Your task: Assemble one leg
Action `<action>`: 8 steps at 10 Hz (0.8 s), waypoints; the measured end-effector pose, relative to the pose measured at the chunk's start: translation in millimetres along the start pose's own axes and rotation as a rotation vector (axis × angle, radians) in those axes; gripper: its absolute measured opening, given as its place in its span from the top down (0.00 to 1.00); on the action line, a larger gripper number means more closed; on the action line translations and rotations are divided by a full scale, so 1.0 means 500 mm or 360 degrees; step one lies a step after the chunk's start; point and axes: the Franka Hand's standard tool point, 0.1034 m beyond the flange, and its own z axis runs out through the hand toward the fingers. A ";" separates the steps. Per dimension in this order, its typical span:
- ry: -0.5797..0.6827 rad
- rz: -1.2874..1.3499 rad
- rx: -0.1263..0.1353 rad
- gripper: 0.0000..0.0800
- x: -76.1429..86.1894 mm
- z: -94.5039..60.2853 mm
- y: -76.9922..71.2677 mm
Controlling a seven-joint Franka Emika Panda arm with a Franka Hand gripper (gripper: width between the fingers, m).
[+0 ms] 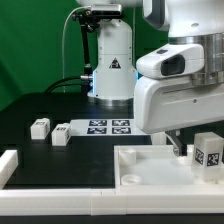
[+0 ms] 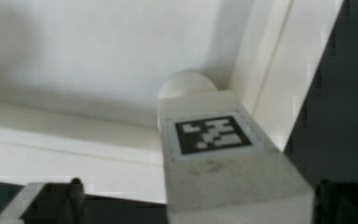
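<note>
A Franka Panda arm (image 1: 185,75) leans over the white tray-like top (image 1: 150,168) with a stubby white leg (image 2: 220,165) lying between its jaws. The leg's far end meets a rounded corner just inside the tray's raised rim, apparently so that it can be seated there. In the wrist view one dark jaw stands clear of the leg's side and the other is lost in shadow, but the jaws are open and merely flank the leg. In the exterior view a tagged block (image 1: 208,154) stands at the tray's near corner beside the arm; it is most likely the same leg. A spare leg (image 1: 40,127) and a second spare leg (image 1: 62,133) wait on the black surface (image 1: 60,155) beyond the tray, as does the marker board (image 1: 110,127). The leg's label is a black-and-white square tag without letters. A warning triangle (image 1: 113,68) marks the arm's base, and no brand name is legible.
</note>
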 end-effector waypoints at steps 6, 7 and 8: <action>0.0001 0.0033 0.0001 0.64 0.001 -0.002 -0.008; 0.0001 0.0031 0.0001 0.64 0.001 -0.002 -0.008; 0.0001 0.0073 0.0002 0.64 0.001 -0.002 -0.008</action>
